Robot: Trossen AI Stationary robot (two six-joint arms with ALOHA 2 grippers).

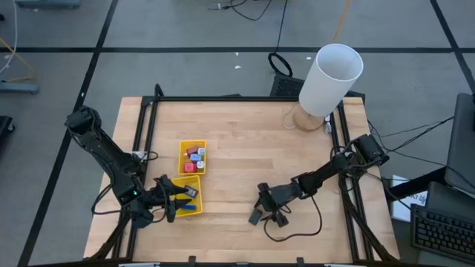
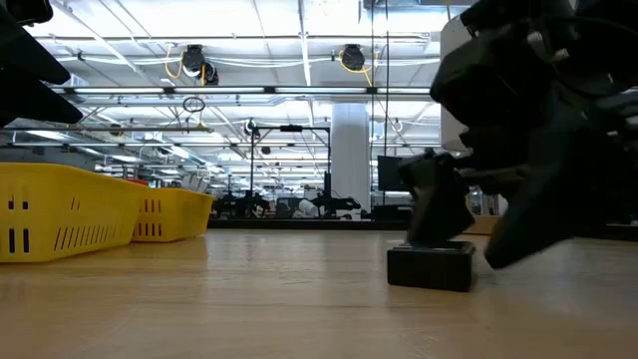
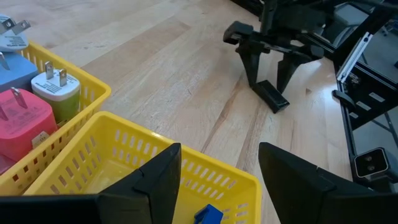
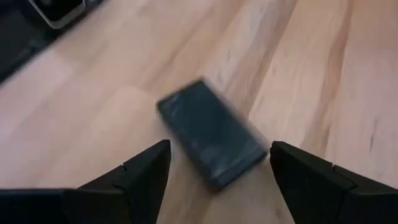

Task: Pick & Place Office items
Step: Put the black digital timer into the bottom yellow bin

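Observation:
A dark grey flat rectangle [image 4: 211, 148] lies flat on the bare wood, right of the tray; it also shows in the low view [image 2: 431, 266]. My right gripper [image 1: 266, 216] is open, pointing down over it, one finger on either side [image 3: 268, 68], not touching it. My left gripper [image 1: 179, 199] is open and empty above the near compartment of the yellow tray [image 1: 180, 180], where a blue flat piece [image 3: 208, 216] lies. Red [image 3: 22, 118], green [image 3: 57, 93] and blue [image 3: 15, 73] chunks lie in the far compartment.
A big white cylinder [image 1: 330, 78] stands on a wooden base at the table's far right corner. Black rails [image 1: 145, 126] run along the table's left, far and right edges. A cable [image 1: 297, 230] trails on the wood near my right gripper.

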